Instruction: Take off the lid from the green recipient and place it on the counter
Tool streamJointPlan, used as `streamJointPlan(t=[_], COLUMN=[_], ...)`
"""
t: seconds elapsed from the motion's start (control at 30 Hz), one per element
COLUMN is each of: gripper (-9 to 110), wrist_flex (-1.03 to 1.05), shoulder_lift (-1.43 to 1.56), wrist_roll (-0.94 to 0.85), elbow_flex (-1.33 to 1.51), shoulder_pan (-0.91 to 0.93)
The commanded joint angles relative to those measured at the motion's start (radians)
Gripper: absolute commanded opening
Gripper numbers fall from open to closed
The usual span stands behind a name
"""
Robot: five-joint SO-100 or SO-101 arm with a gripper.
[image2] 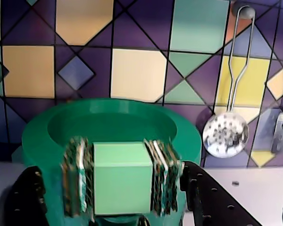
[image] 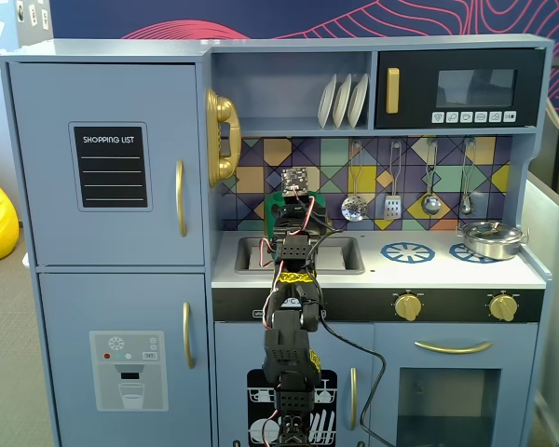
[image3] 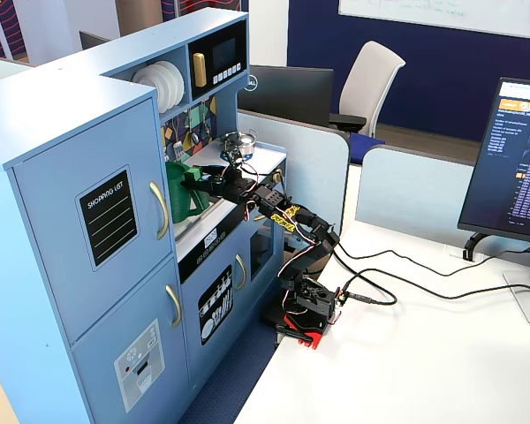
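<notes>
In the wrist view the jaws (image2: 122,186) are closed on the square knob (image2: 121,178), one padded finger pressed against each of its side faces, so the lid (image2: 111,136) lies straight ahead of them, flat face toward the camera and tilted well off level. It is a round, glossy green disc with a raised rim and a paler knob at its centre. Below, the green recipient (image3: 178,196) shows in a fixed view beside the sink (whether the lid touches its rim I cannot tell). To the right lies the white countertop (image: 419,272), the free ground for setting down.
</notes>
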Motion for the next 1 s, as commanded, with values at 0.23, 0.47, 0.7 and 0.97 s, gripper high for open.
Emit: streamJointPlan(t=[0.23, 0.47, 0.7, 0.97], gripper=[14, 0, 0, 0], wrist_flex=[-0.023, 0.015, -0.051, -0.152], shoulder_lift=[-0.025, -0.005, -0.005, -0.009], wrist_roll=[-0.034, -0.1, -0.074, -0.074], elbow_flex=[-0.107, -0.083, -0.083, -0.095], shoulder_pan=[0.023, 0.011, 0.005, -0.002])
